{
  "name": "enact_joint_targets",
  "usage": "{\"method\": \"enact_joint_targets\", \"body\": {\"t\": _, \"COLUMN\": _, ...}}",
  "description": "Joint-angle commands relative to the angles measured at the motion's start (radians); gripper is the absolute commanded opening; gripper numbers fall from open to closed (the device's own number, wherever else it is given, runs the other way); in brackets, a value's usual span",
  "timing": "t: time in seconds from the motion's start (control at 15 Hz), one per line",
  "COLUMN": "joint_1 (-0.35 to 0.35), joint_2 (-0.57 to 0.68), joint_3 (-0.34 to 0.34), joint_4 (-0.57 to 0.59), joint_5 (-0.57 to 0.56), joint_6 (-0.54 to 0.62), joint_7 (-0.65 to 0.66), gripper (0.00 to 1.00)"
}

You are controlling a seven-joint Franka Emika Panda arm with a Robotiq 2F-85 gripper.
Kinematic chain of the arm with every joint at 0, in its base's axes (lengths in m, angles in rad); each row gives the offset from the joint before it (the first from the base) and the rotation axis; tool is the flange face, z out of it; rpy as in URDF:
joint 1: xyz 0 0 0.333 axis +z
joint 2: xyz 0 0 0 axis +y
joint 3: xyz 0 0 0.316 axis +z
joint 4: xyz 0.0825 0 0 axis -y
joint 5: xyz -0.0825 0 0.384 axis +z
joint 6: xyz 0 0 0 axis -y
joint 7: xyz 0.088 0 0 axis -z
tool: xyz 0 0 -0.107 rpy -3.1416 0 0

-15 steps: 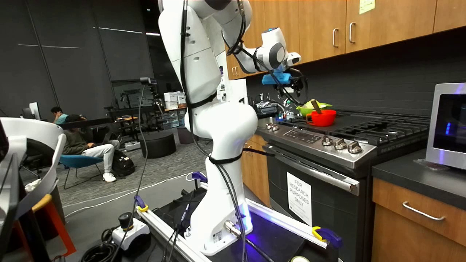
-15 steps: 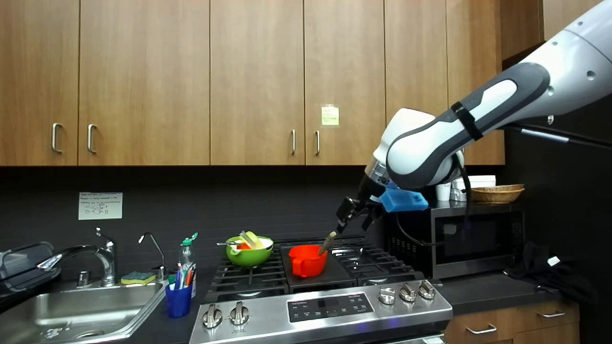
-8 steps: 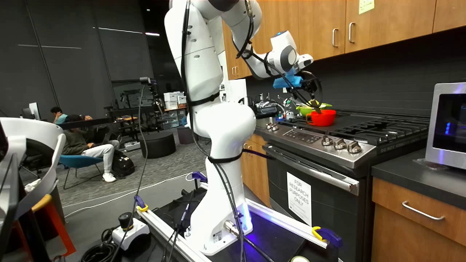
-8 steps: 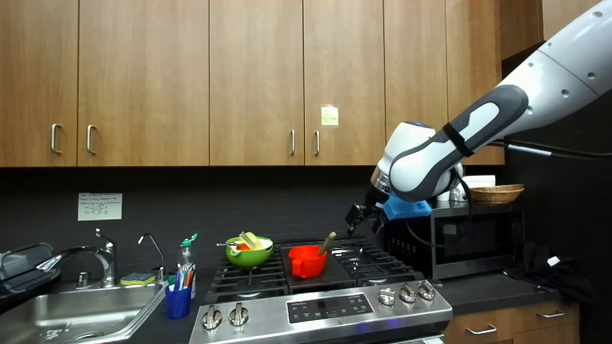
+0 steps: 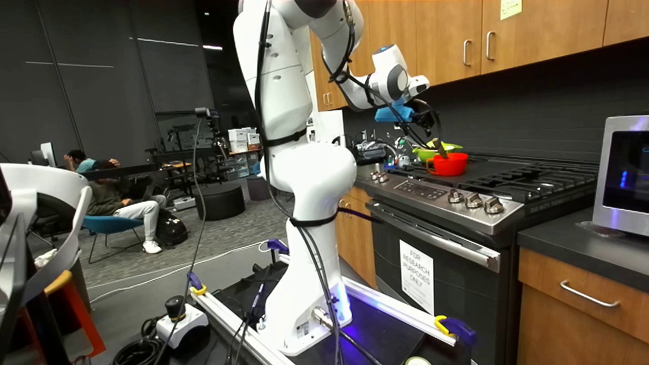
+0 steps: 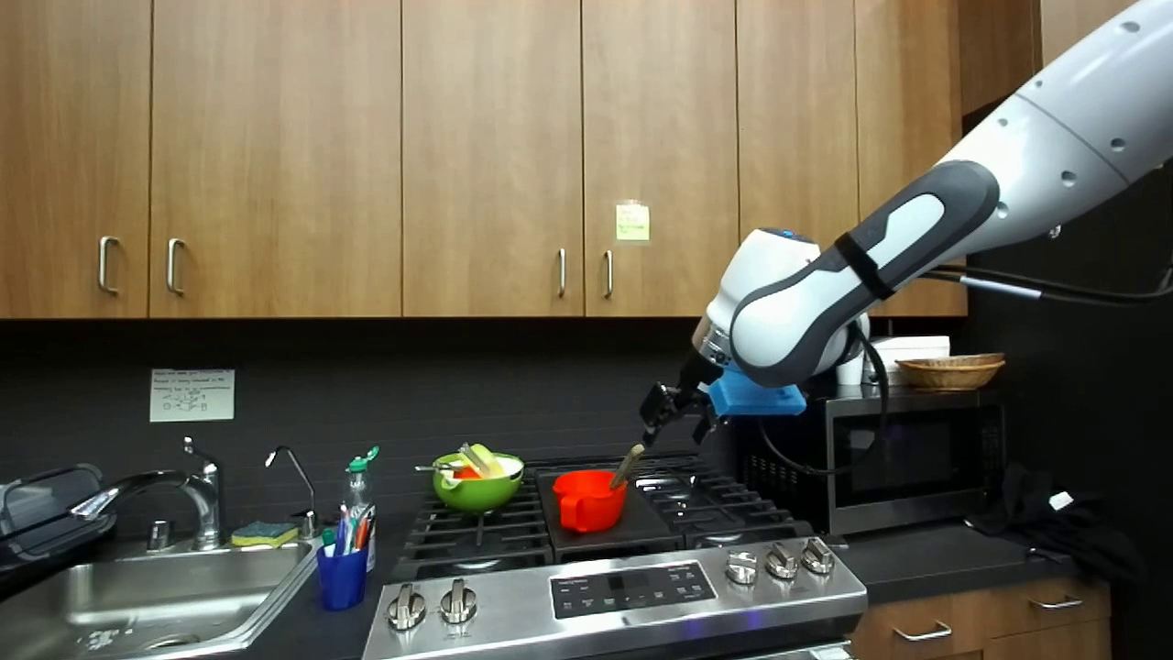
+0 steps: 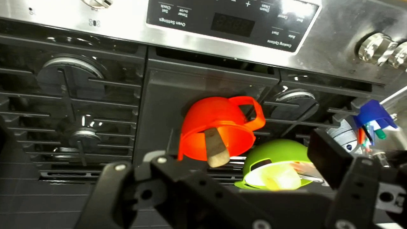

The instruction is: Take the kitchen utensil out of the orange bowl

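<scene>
I stand at a kitchen area inside what looks like a research lab. The kitchen shows in a gas range (image 6: 513, 605) with its control panel (image 7: 233, 24) lettered "Oven Settings" and "Cooking Options", wood-grain wall cabinets (image 6: 495, 165) overhead, a steel sink (image 6: 192, 579) with a faucet (image 6: 207, 509) to one side, and a microwave (image 6: 916, 458) on the other. The lab shows in a sheet (image 5: 417, 279) on the oven door (image 5: 461, 304) reading "FOR RESEARCH PURPOSES ONLY" and in my own white base (image 5: 296, 304), set on a black platform (image 5: 380, 324) between metal rails (image 5: 400, 312). Farther off, on grey carpet (image 5: 228, 233), a person (image 5: 109, 198) sits in a blue chair (image 5: 107, 223).
</scene>
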Motion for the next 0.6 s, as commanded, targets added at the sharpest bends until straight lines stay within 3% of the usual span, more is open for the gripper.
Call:
{"method": "enact_joint_targets", "body": {"t": 0.0, "joint_1": -0.027, "joint_2": 0.029, "joint_3": 0.036, "joint_4": 0.020, "joint_5": -0.053, "joint_6": 0.040, "joint_7": 0.071, "gripper": 1.00}}
{"method": "enact_joint_targets", "body": {"t": 0.2, "joint_1": -0.062, "joint_2": 0.053, "joint_3": 0.057, "joint_4": 0.018, "joint_5": -0.136, "joint_6": 0.072, "joint_7": 0.133, "gripper": 1.00}}
{"method": "enact_joint_targets", "body": {"t": 0.53, "joint_1": -0.155, "joint_2": 0.102, "joint_3": 0.085, "joint_4": 0.031, "joint_5": -0.396, "joint_6": 0.087, "joint_7": 0.287, "gripper": 1.00}}
